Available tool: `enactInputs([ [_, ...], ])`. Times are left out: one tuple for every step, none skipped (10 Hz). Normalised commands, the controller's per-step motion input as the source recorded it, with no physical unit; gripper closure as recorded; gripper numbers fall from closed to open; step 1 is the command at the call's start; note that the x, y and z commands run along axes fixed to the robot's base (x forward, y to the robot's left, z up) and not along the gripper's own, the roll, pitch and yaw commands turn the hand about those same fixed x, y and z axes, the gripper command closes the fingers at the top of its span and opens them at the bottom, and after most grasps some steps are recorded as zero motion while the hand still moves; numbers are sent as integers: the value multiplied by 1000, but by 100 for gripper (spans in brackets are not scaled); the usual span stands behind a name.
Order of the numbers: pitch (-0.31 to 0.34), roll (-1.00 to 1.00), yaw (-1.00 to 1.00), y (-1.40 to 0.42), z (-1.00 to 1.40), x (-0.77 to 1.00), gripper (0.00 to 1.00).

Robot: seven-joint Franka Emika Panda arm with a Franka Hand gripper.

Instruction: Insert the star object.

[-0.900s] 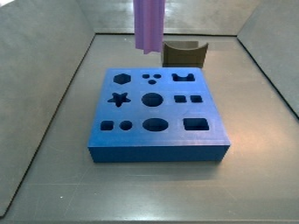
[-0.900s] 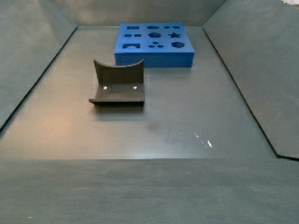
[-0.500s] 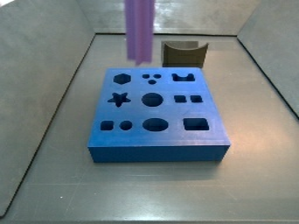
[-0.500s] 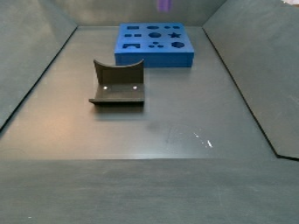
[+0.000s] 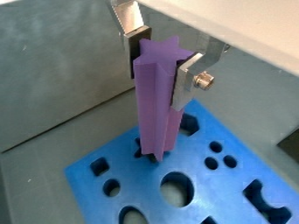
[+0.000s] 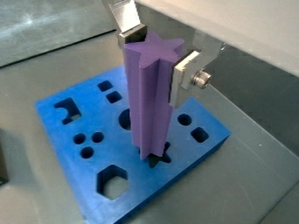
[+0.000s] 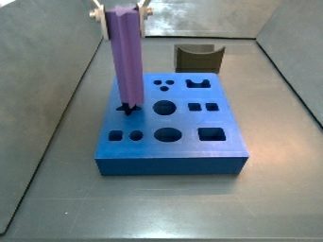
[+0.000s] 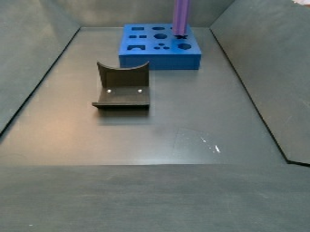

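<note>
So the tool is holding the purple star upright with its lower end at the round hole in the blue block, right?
Not the round hole. The tool holds the star upright, but its lower end is at the star-shaped hole of the blue block; both wrist views show star points around its base, and the round hole sits open beside it in a side view.

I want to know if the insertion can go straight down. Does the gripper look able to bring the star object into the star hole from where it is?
Probably yes. The gripper holds the star object upright, its lower end right at the star hole of the blue block, with nothing between them.
</note>
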Motion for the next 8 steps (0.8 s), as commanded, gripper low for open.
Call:
enactInputs([
  [-17,27,109,-111,-491,0,100],
  [0,126,149,-83,-489,0,100],
  [0,146,209,-71,-403,-123,100],
  [-23,183,389,-37,-371,-186,100],
  [-33,247,566,-40,-289,-183,100],
  [-39,284,706,-34,-251,-100,100],
  [-24,306,674,-40,-183,-91,100],
  [-16,276,363,-117,-114,-160,100],
])
